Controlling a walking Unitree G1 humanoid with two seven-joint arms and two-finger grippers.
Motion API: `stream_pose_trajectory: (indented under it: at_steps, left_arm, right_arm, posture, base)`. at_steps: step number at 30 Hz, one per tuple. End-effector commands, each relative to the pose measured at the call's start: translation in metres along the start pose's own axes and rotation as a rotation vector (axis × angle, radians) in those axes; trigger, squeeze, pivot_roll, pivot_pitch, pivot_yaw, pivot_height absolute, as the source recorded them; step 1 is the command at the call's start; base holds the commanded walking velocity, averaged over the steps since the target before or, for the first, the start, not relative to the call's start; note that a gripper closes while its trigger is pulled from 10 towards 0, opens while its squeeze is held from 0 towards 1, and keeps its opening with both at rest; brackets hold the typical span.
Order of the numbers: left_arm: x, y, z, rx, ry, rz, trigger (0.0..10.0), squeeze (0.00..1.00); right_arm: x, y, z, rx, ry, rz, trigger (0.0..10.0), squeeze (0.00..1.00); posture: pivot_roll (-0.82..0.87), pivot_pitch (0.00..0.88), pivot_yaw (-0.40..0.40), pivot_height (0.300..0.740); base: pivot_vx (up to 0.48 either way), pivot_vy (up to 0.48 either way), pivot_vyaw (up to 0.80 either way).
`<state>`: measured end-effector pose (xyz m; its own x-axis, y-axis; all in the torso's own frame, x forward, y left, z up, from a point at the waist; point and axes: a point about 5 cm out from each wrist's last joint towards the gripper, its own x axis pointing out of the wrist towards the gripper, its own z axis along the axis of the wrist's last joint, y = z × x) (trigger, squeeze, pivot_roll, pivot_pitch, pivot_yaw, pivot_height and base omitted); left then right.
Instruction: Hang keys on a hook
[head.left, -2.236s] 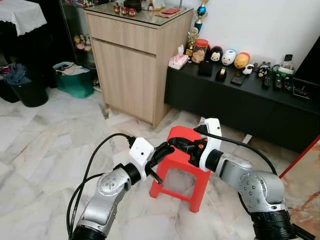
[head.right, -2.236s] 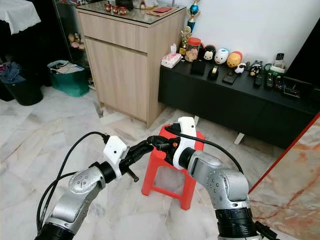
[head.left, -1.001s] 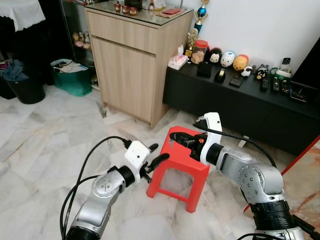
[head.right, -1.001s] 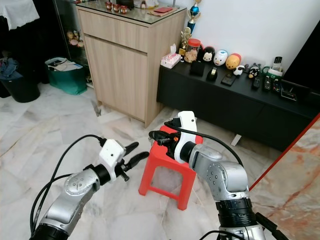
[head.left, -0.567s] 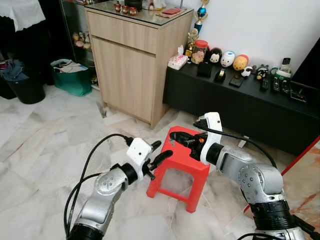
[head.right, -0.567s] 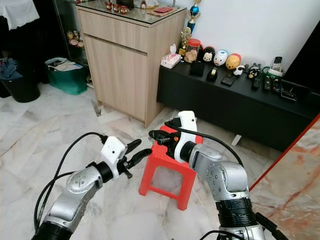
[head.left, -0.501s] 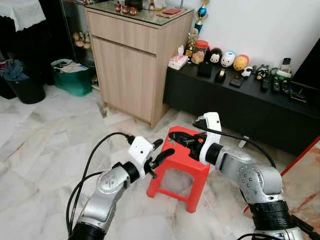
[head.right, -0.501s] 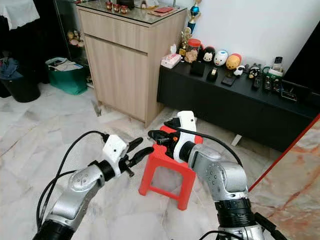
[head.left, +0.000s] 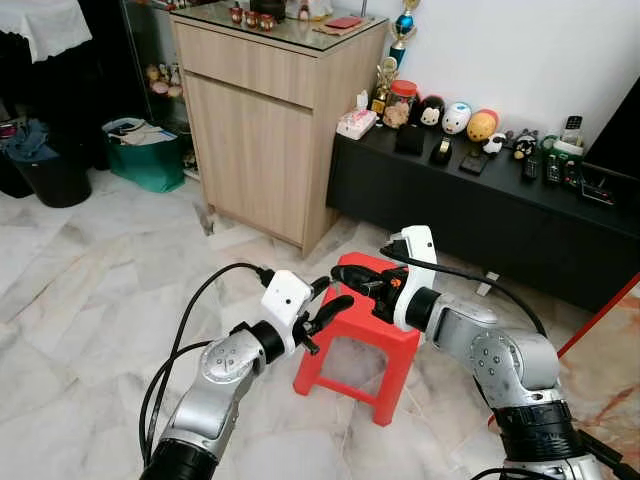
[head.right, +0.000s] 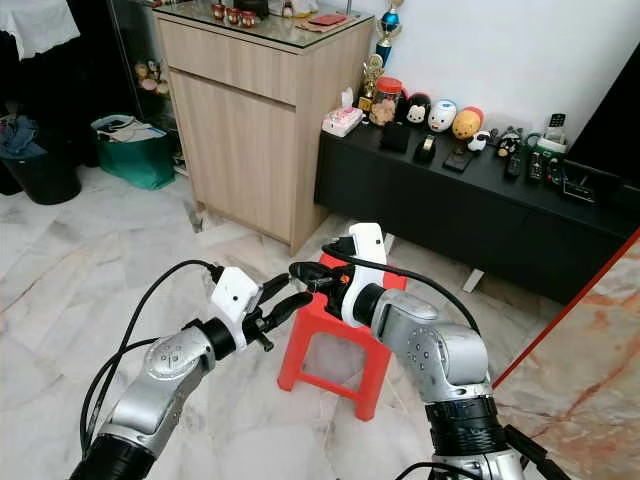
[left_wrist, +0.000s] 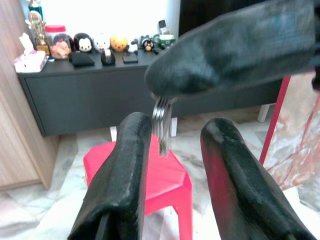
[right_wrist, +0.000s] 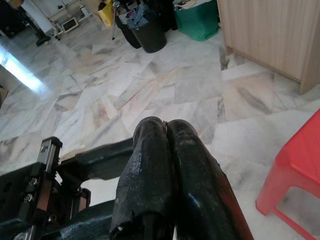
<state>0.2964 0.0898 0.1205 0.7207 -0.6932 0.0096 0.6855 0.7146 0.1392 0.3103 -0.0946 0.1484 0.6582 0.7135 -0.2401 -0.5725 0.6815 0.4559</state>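
Note:
A small bunch of metal keys (left_wrist: 161, 122) hangs from the tip of my right gripper (head.left: 339, 272), which is shut on it above the near corner of the red stool (head.left: 372, 322). In the right wrist view the right gripper (right_wrist: 166, 126) has its two fingers pressed together. My left gripper (head.left: 331, 293) is open just below and left of the right fingertips. In the left wrist view, the left gripper (left_wrist: 178, 129) has one finger on each side of the dangling keys without touching them.
A tall wooden cabinet (head.left: 262, 130) stands behind the stool, with a low black console (head.left: 470, 200) of figurines and remotes to its right. A green bin (head.left: 148, 160) and a black bin (head.left: 58, 185) sit at the far left. Marble floor (head.left: 90, 300) spreads around.
My left gripper has barely moved; its open fingers straddle the keys. The right gripper has shifted slightly left, still shut on the keys.

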Motion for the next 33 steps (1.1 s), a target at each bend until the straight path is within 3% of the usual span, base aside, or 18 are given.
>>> stream_pose_trajectory:
  at_steps: [1, 32, 33]
  left_arm:
    - [0.0052, -0.002, 0.0034, 0.015, -0.017, -0.014, 10.0, 0.0]
    - [0.0094, -0.0029, 0.0014, 0.013, -0.031, -0.005, 10.0, 0.0]
    - [0.0095, -0.0028, 0.0015, 0.014, -0.031, -0.003, 9.3, 0.0]
  right_arm:
    - [-0.0011, 0.0018, 0.0014, -0.007, -0.006, 0.007, 10.0, 0.0]
    - [-0.0003, 0.0066, -0.0027, 0.003, -0.002, 0.022, 10.0, 0.0]
    - [-0.0004, 0.0066, -0.0026, 0.005, -0.003, 0.021, 10.0, 0.0]
  posture:
    - [0.04, 0.0, -0.135, 0.74]
    - [0.04, 0.0, -0.125, 0.74]
    - [0.04, 0.0, -0.124, 0.74]
  base:
    - [0.0, 0.0, 0.0]
    - [0.0, 0.0, 0.0]
    - [0.0, 0.0, 0.0]
